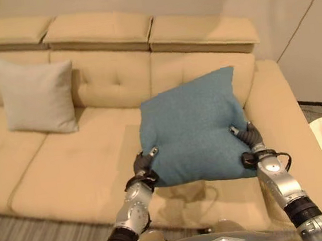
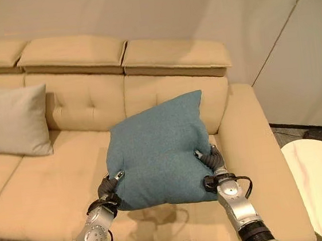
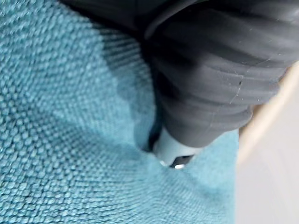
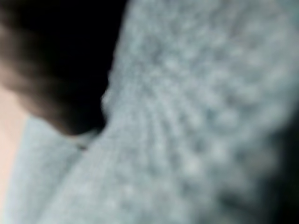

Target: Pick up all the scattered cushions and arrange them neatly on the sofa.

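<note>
Teal weave, soft: the blue cushion [image 1: 193,128] hangs between my left hand [image 1: 144,163] and right hand [image 1: 248,136] above the sofa [image 1: 68,170] seat, fingers pinching each lower side. I should keep both grips level, then lean it upright against the backrest beyond my fingers — like the grey cushion [image 1: 36,96] far off my left hand.

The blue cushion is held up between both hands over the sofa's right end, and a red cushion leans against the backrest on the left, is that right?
Not quite: the cushion leaning against the backrest on the left is pale grey, not red, as the left eye view shows. The rest holds: the blue cushion is held between the left hand and right hand over the sofa's right end.
</note>
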Available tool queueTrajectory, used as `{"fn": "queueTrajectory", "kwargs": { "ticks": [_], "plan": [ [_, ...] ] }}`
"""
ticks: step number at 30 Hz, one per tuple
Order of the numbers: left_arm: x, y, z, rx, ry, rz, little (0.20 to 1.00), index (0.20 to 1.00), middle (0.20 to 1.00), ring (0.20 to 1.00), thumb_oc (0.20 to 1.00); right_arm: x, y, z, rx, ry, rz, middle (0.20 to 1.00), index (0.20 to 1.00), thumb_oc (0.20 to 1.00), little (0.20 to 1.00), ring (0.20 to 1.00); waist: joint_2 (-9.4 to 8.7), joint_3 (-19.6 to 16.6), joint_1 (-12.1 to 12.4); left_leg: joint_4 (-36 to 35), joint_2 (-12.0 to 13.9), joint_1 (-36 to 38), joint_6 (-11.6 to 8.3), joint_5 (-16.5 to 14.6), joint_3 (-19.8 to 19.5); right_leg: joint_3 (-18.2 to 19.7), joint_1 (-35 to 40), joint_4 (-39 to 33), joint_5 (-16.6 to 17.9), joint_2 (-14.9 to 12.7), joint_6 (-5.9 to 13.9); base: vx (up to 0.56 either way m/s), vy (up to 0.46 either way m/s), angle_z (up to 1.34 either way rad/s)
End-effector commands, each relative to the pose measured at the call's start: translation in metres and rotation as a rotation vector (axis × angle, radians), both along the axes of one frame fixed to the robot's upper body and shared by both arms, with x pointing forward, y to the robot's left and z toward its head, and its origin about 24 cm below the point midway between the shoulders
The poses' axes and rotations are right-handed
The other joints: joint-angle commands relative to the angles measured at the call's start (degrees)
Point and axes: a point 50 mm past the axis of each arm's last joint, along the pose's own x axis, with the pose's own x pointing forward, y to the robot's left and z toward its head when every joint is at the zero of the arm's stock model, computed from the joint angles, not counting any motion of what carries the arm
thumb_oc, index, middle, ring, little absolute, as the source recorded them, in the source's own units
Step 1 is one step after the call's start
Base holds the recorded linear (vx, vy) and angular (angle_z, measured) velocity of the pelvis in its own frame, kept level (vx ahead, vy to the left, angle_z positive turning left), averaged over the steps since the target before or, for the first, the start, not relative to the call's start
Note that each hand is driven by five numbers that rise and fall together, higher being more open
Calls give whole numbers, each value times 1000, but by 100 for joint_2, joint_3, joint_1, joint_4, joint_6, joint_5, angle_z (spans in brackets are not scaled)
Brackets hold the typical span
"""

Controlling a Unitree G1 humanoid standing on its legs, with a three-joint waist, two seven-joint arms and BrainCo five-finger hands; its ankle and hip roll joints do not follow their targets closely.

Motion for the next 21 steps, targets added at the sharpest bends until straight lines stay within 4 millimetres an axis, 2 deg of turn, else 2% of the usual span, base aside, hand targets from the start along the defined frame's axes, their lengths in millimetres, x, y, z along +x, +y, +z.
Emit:
{"fn": "queueTrajectory", "kwargs": {
  "ticks": [1, 2, 5, 9, 10, 18, 21],
  "plan": [
    [26, -53, 61, -112, -324, -191, 200, 200, 200, 200, 200, 16, 31, 38, 97, -216, 99, 200, 200, 200, 200, 200, -197, -267, 116, -1026, 166, -42, -54, 567, -504, 354, -93, 16, -8, 76, 917, 117, 50, -37],
    [26, -53, 61, -112, -325, -191, 200, 200, 200, 200, 200, 16, 31, 38, 98, -216, 99, 200, 200, 200, 200, 200, -207, -279, 111, -1051, 152, -50, -50, 594, -505, 351, -111, 17, -3, 64, 917, 180, 78, -45],
    [24, -48, 61, -113, -322, -161, 200, 200, 200, 200, 200, 16, 29, 37, 76, -209, 99, 200, 200, 200, 200, 200, -45, -247, 279, -1633, 179, -200, -166, 1038, -1174, 698, 29, 159, -245, 166, 900, 171, 93, -62],
    [24, -44, 61, -107, -326, -158, 200, 200, 200, 200, 200, 16, 27, 37, 60, -209, 102, 200, 200, 200, 200, 200, 49, -305, 279, -1921, 154, 25, -130, 1009, -1159, 815, 111, 314, -386, 148, 904, 166, 133, -38],
    [25, -43, 62, -99, -331, -159, 200, 200, 200, 200, 200, 16, 27, 37, 47, -209, 108, 200, 200, 200, 200, 200, 86, -344, 280, -1999, 43, 168, -69, 959, -1121, 882, 177, 372, -439, 76, 935, 183, 175, -23],
    [34, -37, 78, -3, -404, -161, 200, 200, 200, 200, 200, 17, 32, 44, 31, -243, 118, 200, 200, 200, 200, 200, 111, -312, 256, -2286, -128, 421, 52, 900, -745, 921, 206, 386, -415, -145, 1069, 99, 119, -9],
    [46, -40, 94, 56, -464, -170, 200, 200, 200, 200, 200, 30, 47, 63, 26, -316, 160, 200, 200, 200, 200, 200, 166, -47, 252, -2313, -200, 373, 141, 817, -568, 968, -15, 421, -341, -302, 1136, -49, 101, -17]
  ]
}}
